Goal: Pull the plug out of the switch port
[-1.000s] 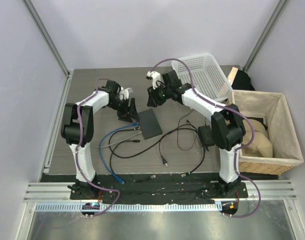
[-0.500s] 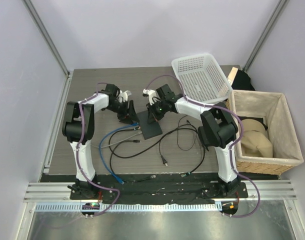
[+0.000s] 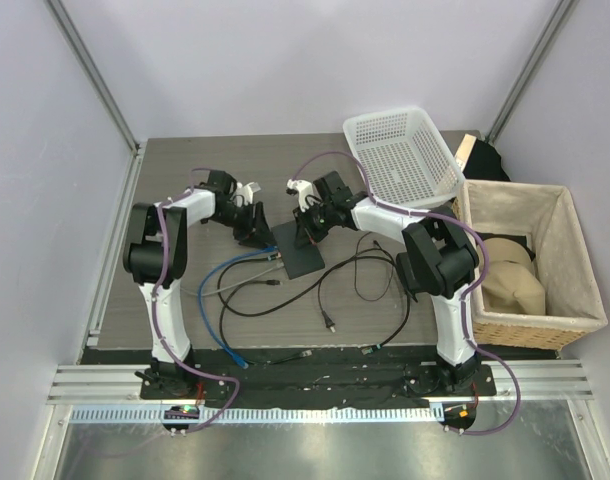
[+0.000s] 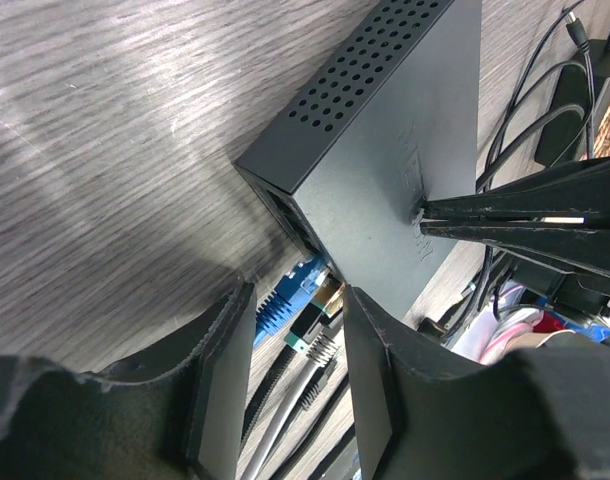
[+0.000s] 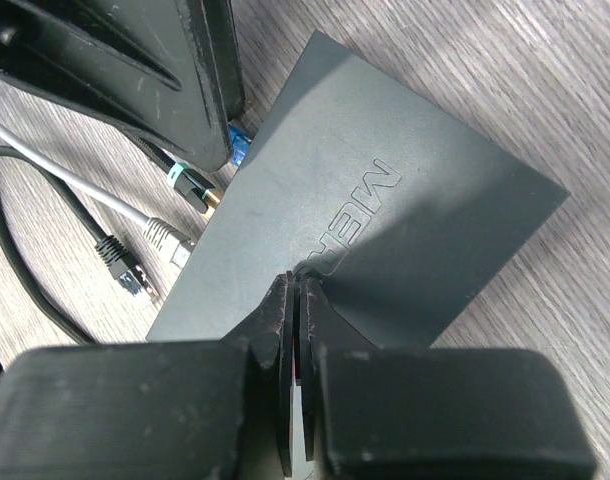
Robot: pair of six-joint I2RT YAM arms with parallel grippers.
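we are holding our left gripper (image 4: 297, 292) half-open, its fingers (image 4: 225, 360) straddling the blue plug (image 4: 280, 308) at the switch (image 4: 385, 150) port (image 4: 285, 215), not clamping, our right gripper (image 5: 295, 285) closed tight, pressing the switch top

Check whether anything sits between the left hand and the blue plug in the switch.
Nothing visible does. The left hand has its open fingers either side of the blue plug; a green-banded plug sits close beside it, also between the fingers.

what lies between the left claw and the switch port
Left wrist view: the blue plug, reaching from the switch port into the open left claw, with a green-banded plug and grey cable beside it.
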